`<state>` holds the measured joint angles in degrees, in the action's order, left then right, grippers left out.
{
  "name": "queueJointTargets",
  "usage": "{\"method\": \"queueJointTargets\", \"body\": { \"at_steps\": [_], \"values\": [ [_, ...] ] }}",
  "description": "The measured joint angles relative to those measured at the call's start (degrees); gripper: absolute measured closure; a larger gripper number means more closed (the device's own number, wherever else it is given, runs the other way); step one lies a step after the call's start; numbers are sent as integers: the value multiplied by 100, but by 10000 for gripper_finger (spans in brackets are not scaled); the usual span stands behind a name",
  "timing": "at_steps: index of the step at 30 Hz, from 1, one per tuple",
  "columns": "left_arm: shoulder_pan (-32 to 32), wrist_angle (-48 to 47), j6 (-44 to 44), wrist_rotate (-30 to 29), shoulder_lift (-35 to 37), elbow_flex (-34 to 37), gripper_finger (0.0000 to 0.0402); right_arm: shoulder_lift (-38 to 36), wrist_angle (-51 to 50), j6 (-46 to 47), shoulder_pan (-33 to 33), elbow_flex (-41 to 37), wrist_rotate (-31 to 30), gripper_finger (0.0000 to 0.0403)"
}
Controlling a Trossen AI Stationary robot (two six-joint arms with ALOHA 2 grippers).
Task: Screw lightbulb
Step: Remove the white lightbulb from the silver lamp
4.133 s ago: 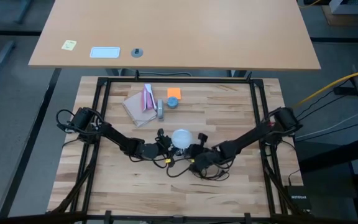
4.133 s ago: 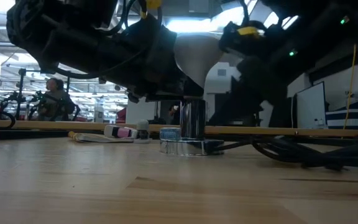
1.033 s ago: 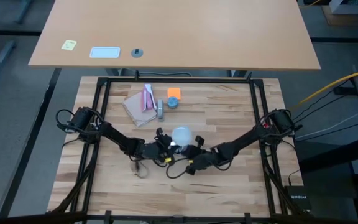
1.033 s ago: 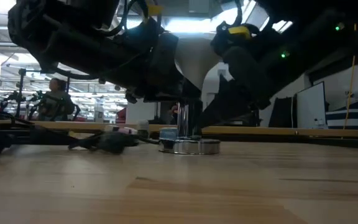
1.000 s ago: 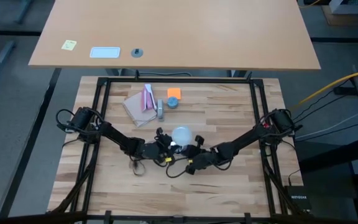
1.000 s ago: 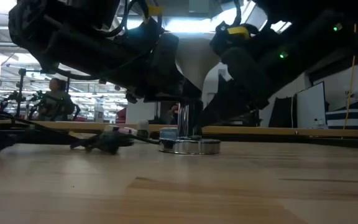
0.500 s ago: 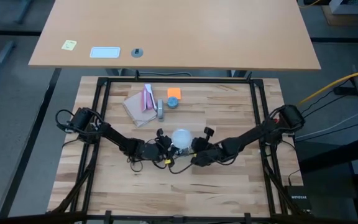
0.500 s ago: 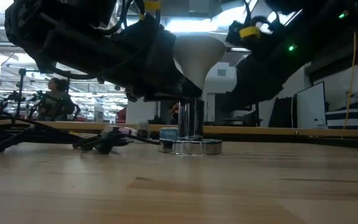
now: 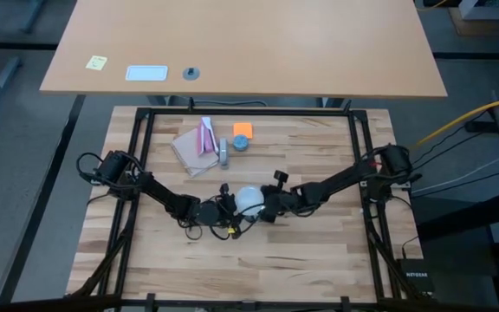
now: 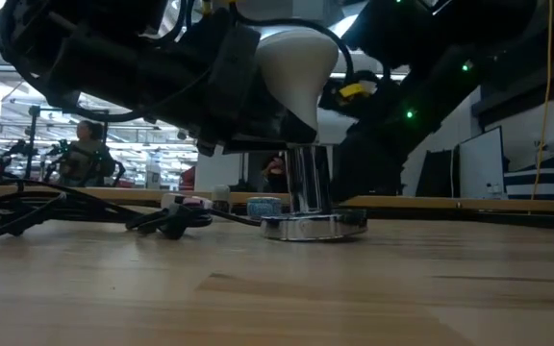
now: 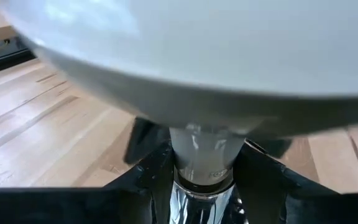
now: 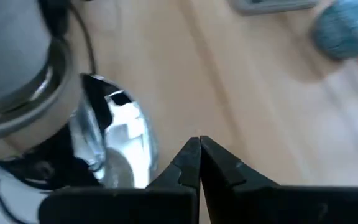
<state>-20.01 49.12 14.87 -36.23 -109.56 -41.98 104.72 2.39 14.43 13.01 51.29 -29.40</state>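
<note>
A pale wooden surface (image 9: 319,251) inside a black frame carries everything, with a larger tan desk (image 9: 249,43) beyond its far edge. Two dark arms reach in from either side and meet near the middle. The left tool (image 9: 229,208) is clamped around the neck of the lightbulb (image 9: 249,198), a frosted white globe held upright at the centre of the surface, its silver screw base pointing down into a round silver socket (image 10: 314,227) that rests on the wood. The right tool (image 9: 271,206) sits just beside the bulb on its other side, its two fingers pressed together and holding nothing. Black cords (image 10: 56,211) trail across the wood. Farther back lie a pink-and-tan packet (image 9: 196,143), an orange block (image 9: 243,129) and a small blue-grey round piece (image 9: 242,143).
</note>
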Motion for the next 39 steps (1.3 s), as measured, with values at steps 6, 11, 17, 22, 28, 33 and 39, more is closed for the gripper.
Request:
{"method": "queueJointTargets", "body": {
  "at_steps": [6, 11, 17, 22, 28, 33, 39],
  "values": [
    [13, -52, -39, -18, 0, -2, 263, 193, 125, 301, 156, 4, 478, 393],
    [11, -85, -26, -123, 0, -7, 263, 206, 102, 753, 433, 2, 302, 393],
    [9, -90, -22, -159, 0, -7, 263, 215, 165, 1370, 714, -7, 3, 393],
    [9, -61, 87, -238, 4, -7, 263, 293, 399, 1608, 794, -11, -51, 393],
    [17, -42, 246, -387, 9, -11, 263, 427, 740, 1840, 872, -11, -57, 393],
    [17, -22, 229, -378, 7, -13, 263, 442, 809, 2018, 976, -11, -156, 393],
    [28, -101, 151, -473, -1, -13, 263, 441, 1183, 2256, 1131, 47, -156, 393]
  ]
}}
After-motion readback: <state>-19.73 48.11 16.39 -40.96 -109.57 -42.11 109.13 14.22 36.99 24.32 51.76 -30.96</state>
